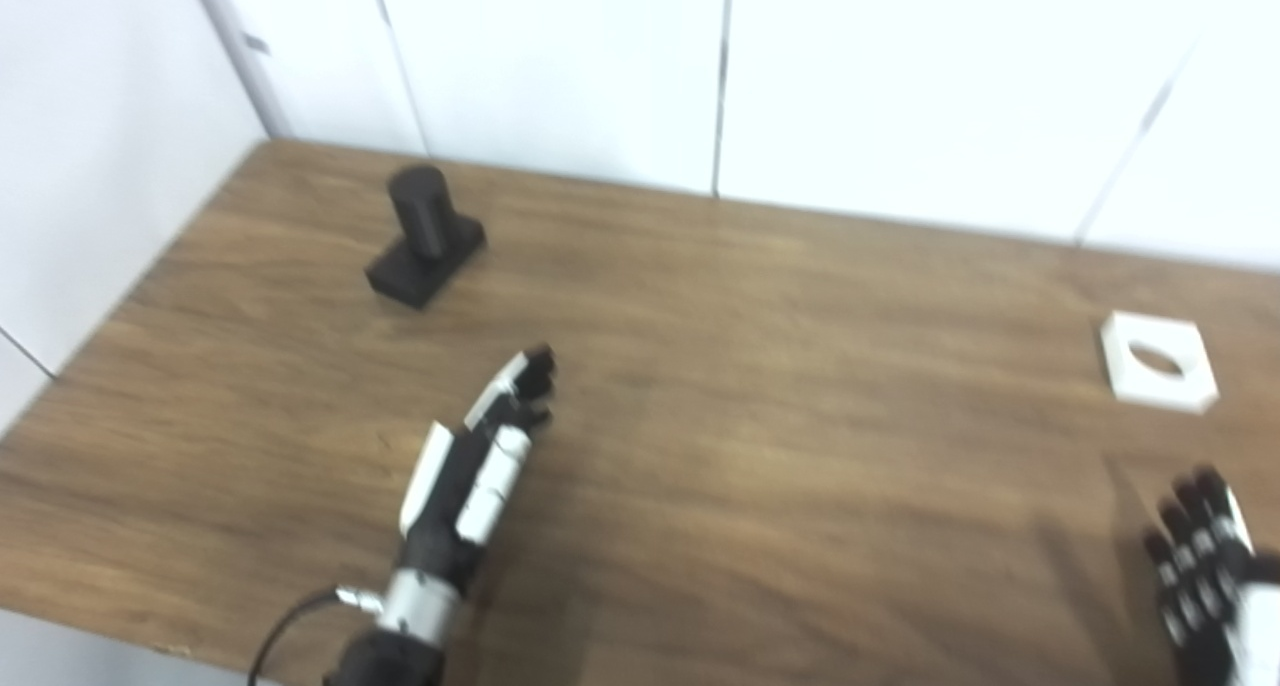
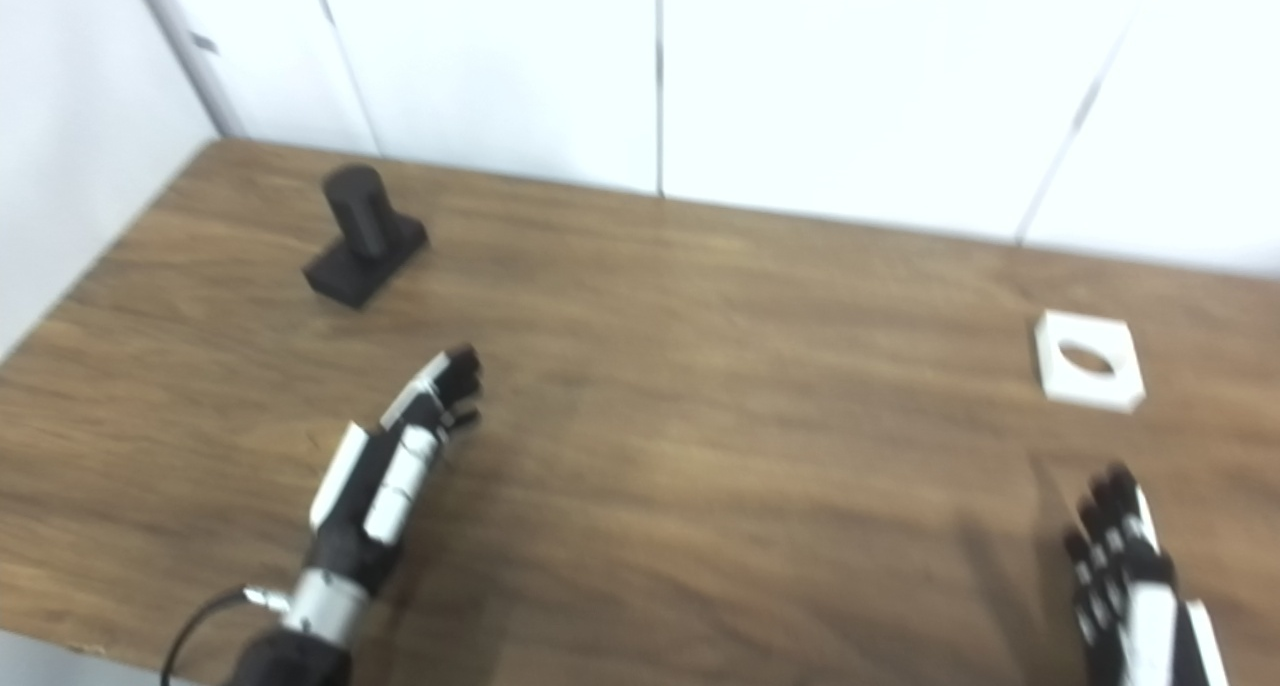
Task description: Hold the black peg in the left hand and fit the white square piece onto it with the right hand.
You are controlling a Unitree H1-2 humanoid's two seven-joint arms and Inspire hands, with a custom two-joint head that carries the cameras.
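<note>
Nothing grasped yet: black peg (image 1: 424,238) and white square piece (image 1: 1158,361) untouched on the table (image 1: 760,446), well apart. Left hand (image 1: 480,466) and right hand (image 2: 1125,576) both empty, fingers extended. Pickup and fitting all left to do.

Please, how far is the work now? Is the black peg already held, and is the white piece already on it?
Nothing is done yet. The black peg stands alone on the table, far left. The white square piece lies flat, far right. In hand: nothing; the left hand and the right hand are both open. Left: grasp both, then fit the piece onto the peg.
</note>
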